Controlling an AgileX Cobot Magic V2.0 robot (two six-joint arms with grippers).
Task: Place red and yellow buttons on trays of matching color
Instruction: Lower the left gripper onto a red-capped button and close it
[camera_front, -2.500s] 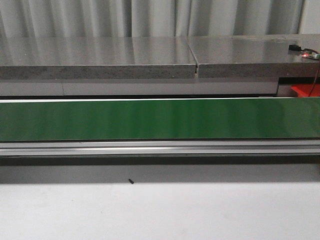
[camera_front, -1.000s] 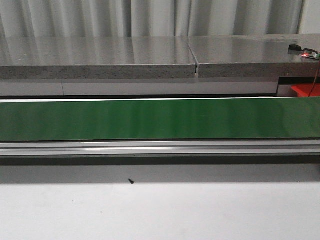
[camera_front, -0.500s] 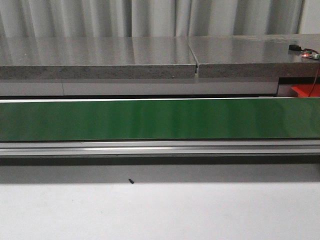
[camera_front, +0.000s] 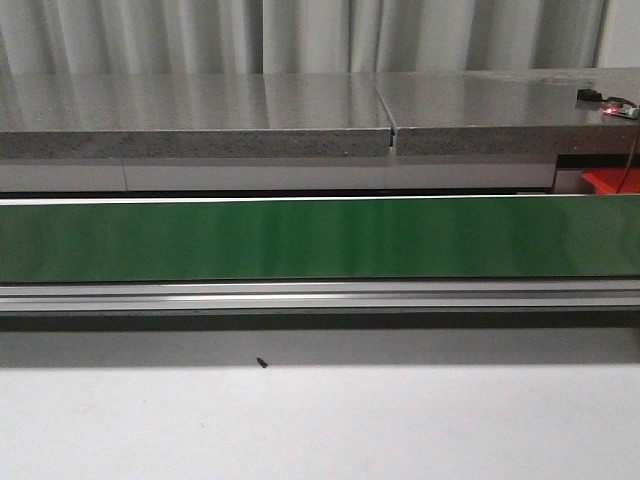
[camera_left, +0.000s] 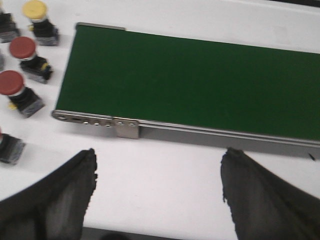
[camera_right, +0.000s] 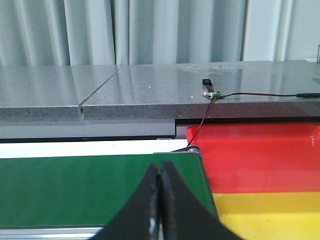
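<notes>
Beside belt (camera_left: 200, 85) | red buttons (camera_left: 22, 47) mushroom-capped | one yellow button (camera_left: 35, 8)

Left end effector (camera_left: 157, 195) spread, right (camera_right: 161, 210) closed.

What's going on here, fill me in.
Nothing is being handled yet. The left gripper hangs open over the white table, near one end of the green conveyor belt, where red buttons and a yellow button wait off the belt. The right gripper is shut and empty at the other end, facing the red tray and yellow tray. The belt carries nothing.
</notes>
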